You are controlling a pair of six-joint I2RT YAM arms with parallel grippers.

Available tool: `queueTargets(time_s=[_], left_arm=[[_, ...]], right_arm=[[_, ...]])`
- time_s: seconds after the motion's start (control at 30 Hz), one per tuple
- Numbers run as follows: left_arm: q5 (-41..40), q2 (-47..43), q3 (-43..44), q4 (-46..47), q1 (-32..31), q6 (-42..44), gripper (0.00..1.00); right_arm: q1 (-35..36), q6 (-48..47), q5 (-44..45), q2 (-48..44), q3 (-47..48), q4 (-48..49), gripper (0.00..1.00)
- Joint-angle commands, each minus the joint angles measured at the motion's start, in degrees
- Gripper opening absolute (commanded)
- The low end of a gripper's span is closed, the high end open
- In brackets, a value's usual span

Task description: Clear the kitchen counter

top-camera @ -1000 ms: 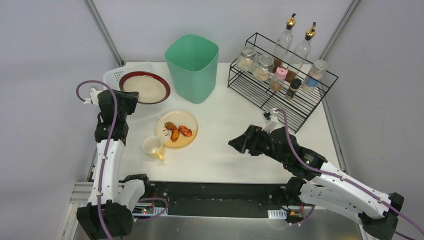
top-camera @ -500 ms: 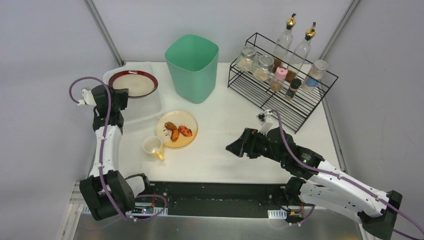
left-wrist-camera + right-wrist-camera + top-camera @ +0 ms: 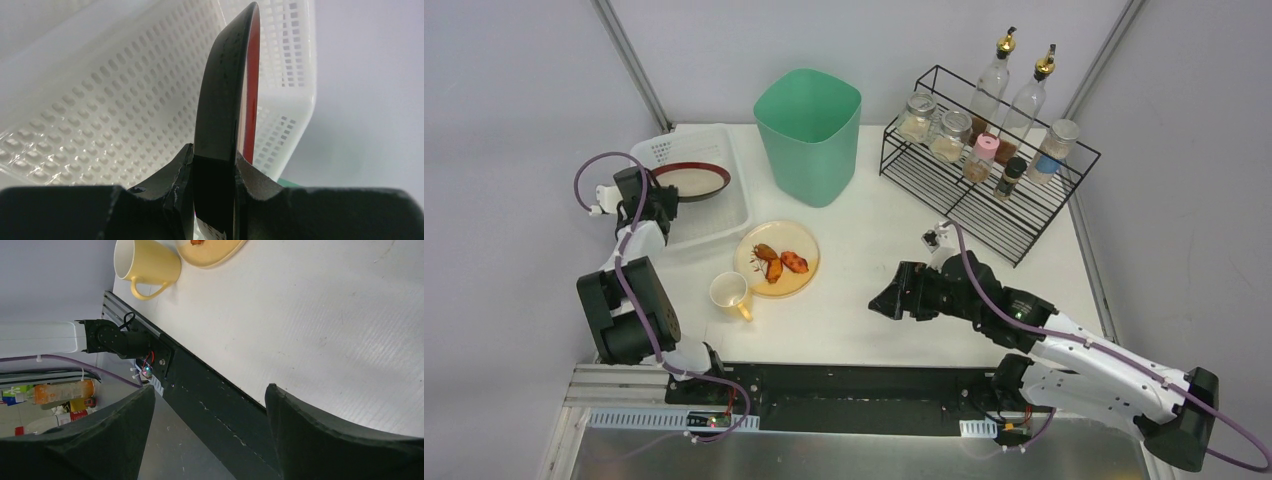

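A dark red plate, pinched at its rim by the left gripper, is held tilted inside the white basket; it is best lowered flat before release.

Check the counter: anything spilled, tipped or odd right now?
Nothing spilled. The red-rimmed dish is tilted inside the white basket, its edge pinched by the left gripper. The yellow plate holds food scraps, and the yellow mug beside it stands upright.
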Motion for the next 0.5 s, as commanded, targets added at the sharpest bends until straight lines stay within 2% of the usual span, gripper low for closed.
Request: queueTargets(time_s=[0.0,0.47], left_arm=[[1.4,1.9,6.6,14.0,0.2,-3.0,0.0],[2.3,15.2,10.0,18.7,0.2,-3.7,0.0]], right_arm=[[-0.1,-0.6,-1.3,1.2,-0.5,1.9,0.84],[-0.1,0.5,-0.4,4.3,-1.3,3.0,0.86]])
